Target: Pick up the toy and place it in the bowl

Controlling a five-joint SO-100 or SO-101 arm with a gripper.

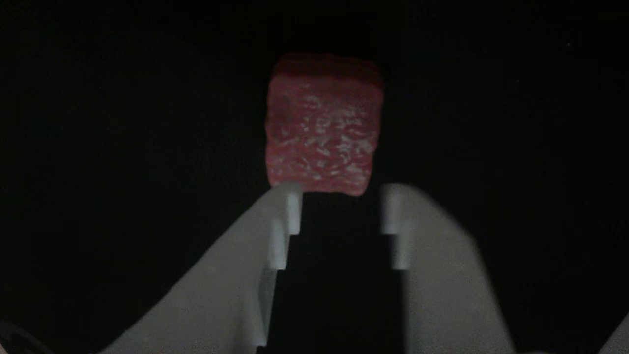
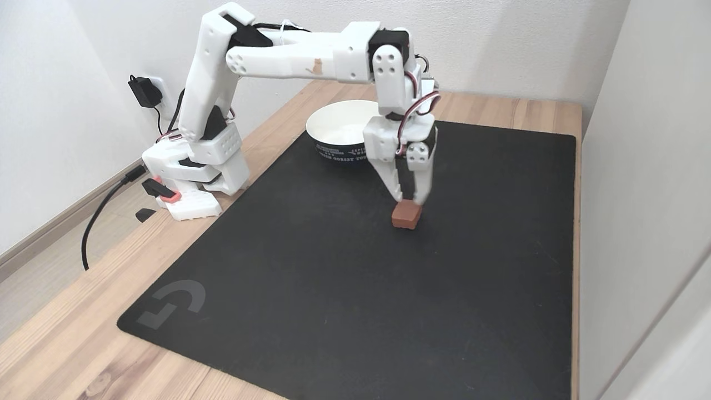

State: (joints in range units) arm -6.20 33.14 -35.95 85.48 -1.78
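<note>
My hand (image 2: pixel 410 199) points straight down over the black mat (image 2: pixel 333 278) on the wooden bench (image 2: pixel 66 333), its two white fingers spread about as wide as the toy, with a dark gap between them and nothing held. In the fixed view the fingertips sit right at the top of the toy (image 2: pixel 405 214), at its 12 o'clock edge; I cannot tell whether they touch it.

In the other view my hand (image 1: pixel 341 206) comes in from 6 o'clock, and the toy (image 1: pixel 324 123) lies just past the tips toward 12 o'clock. It is a dark red block with whitish flecks on its face and rounded edges. The left finger (image 1: pixel 287 211) meets its lower left corner in the picture, while the right finger (image 1: pixel 398 211) stands just off its lower right corner.

The toy rests on the mat, near the middle of it. The bowl (image 2: pixel 339 136), white inside with a dark outer wall and pale lettering, stands at the mat's far edge, toward 10 o'clock from the toy in the fixed view and apart from it. My arm's base (image 2: pixel 191 178) sits on the bench off the mat's left side.
</note>
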